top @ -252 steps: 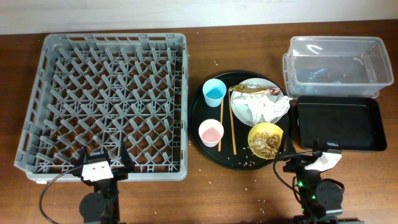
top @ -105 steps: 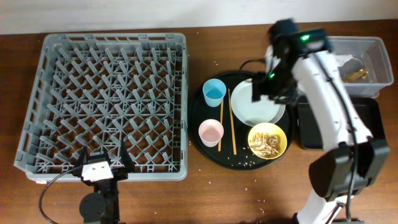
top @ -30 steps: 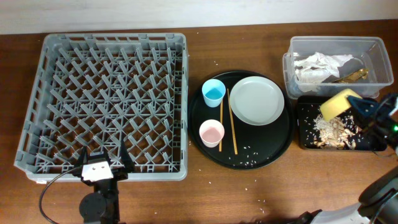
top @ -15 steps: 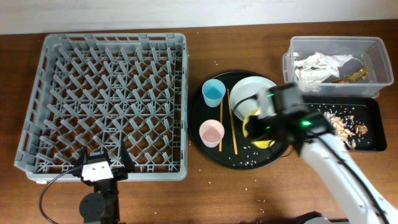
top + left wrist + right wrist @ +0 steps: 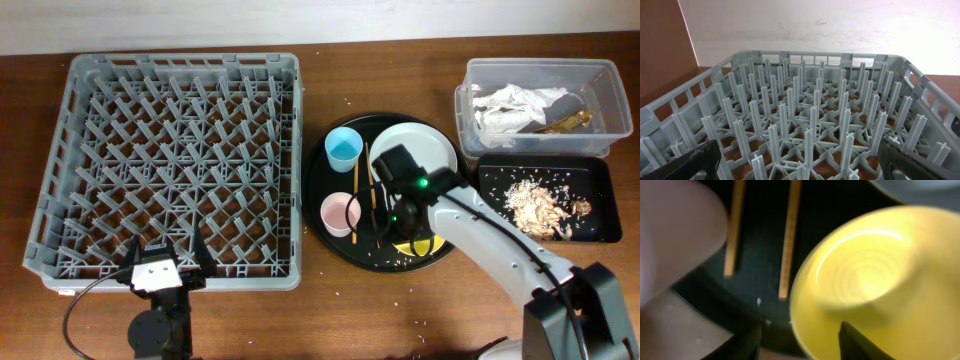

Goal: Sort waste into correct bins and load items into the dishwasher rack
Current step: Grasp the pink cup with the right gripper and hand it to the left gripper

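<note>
My right gripper (image 5: 410, 230) hangs low over the round black tray (image 5: 318, 185). In the right wrist view its fingers (image 5: 800, 336) stand apart, one on each side of the rim of the empty yellow bowl (image 5: 875, 275), with a gap on both sides. The bowl (image 5: 418, 247) shows as yellow slivers under the arm. The grey-white plate (image 5: 428, 152), blue cup (image 5: 344, 148), pink cup (image 5: 338, 212) and chopsticks (image 5: 355, 178) lie on the round tray. The napkin (image 5: 510, 105) and gold wrapper (image 5: 565, 122) are in the clear tub (image 5: 470, 72). Food scraps (image 5: 535, 205) lie in the black rectangular tray (image 5: 598, 172). My left gripper (image 5: 165, 268) is open and empty.
The grey rack (image 5: 60, 160) fills the left half of the table, and its pegs (image 5: 810, 125) stand right in front of my left fingers (image 5: 805, 162). Rice bits are scattered on the round tray's front and on the table beside it.
The right arm carried the yellow bowl from over the black rectangular tray, where the scraps now lie, back to the round tray and moved further left and lower. The left arm has not moved.
</note>
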`<state>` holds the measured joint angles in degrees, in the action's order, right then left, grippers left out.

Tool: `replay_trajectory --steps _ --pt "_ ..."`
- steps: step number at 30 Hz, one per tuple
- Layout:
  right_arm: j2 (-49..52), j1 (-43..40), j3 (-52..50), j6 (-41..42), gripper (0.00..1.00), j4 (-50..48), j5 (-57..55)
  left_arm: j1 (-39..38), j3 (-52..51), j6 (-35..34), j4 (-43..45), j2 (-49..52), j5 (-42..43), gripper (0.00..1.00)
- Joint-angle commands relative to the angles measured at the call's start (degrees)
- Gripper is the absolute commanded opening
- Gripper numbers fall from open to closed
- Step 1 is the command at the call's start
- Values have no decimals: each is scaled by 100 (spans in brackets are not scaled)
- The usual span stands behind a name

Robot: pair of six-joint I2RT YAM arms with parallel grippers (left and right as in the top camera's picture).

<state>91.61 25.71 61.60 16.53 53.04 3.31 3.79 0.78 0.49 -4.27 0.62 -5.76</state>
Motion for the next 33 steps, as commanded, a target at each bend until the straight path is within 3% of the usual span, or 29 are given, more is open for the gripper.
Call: replay_trajectory --steps 1,4,6,8,9,12,13,14,18,19,22,27,30,33 --pt "-116 11 1082 15 60 518 177 24 -24 109 -4 -22 44 100" --pt "-125 20 1460 -155 71 337 896 24 -24 109 -7 -24 42 100" --pt "22 90 1458 -98 71 20 1172 24 -24 101 -9 -22 74 100" --pt "254 168 1458 52 71 2 1104 24 -2 83 197 -24 719 100" --pt "452 168 1458 118 68 4 1102 24 125 81 179 -13 1064 100" --pt "848 166 1458 358 58 98 717 24 855 79 -551 426 1027 100" --pt "968 166 1458 365 51 101 721 24 1290 79 -844 833 1029 100" --pt "1086 166 1458 367 40 114 721 24 1834 72 -1130 1427 1054 99" --pt "1176 166 1456 389 15 114 721 24 3836 35 -2100 3595 1381 100" --pt "1198 166 1453 420 8 92 721 22 4972 35 -2787 4721 1692 100" --pt "1351 166 1451 498 8 50 789 -61 6406 35 -3851 6085 2151 100" --pt "1309 74 1462 518 4 -90 1180 -140 6968 20 -3775 7493 4033 100" --pt "721 -695 1464 490 4 -448 2483 -140 6968 20 -3626 8111 5265 99" --pt "538 -1755 1456 208 4 -1419 4778 -140 6966 22 -3152 8791 7613 99"
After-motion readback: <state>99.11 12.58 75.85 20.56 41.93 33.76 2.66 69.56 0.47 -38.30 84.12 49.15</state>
